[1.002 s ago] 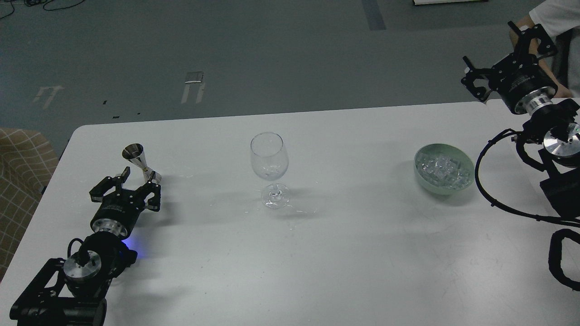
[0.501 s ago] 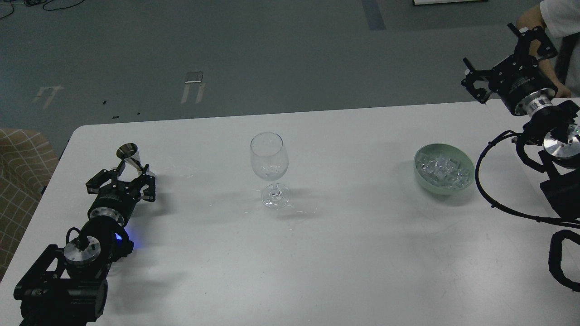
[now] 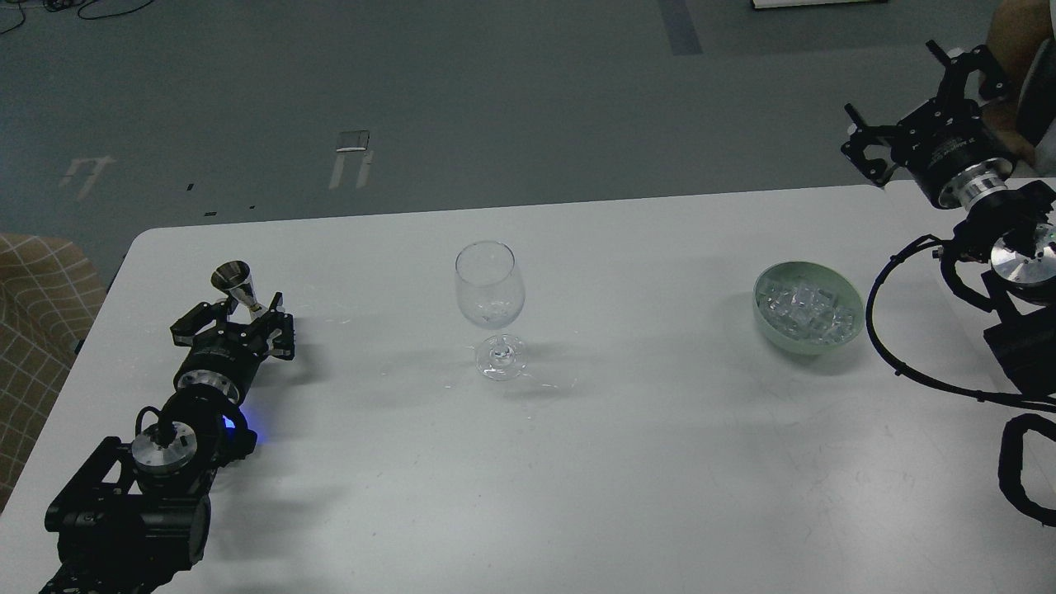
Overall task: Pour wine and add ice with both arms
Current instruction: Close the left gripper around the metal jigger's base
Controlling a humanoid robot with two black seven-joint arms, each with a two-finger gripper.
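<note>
At the far left edge a tan checked cushion [image 3: 33,330] shows beside the white desk [image 3: 577,462]. The left arm [image 3: 157,462] lies low over the desk's left side, a blue light glowing at its wrist. Its left hand [image 3: 235,318] has its prongs spread around the waist of a small steel jigger [image 3: 238,285], which leans slightly; whether the prongs actually press on the metal I cannot tell. Near the desk's middle stands a clear glass [image 3: 490,305], upright on its stem, well apart from both hands. Something small and clear sits low in its bowl, too faint to identify. Further right, a pale green bowl [image 3: 850,334] holds the ice [image 3: 804,312], heaped clear cubes filling it. The right arm [image 3: 1002,272] rises at the right edge with looped black cables. Its right hand [image 3: 907,103] is lifted above the desk's far right corner, prongs spread wide and holding nothing.
</note>
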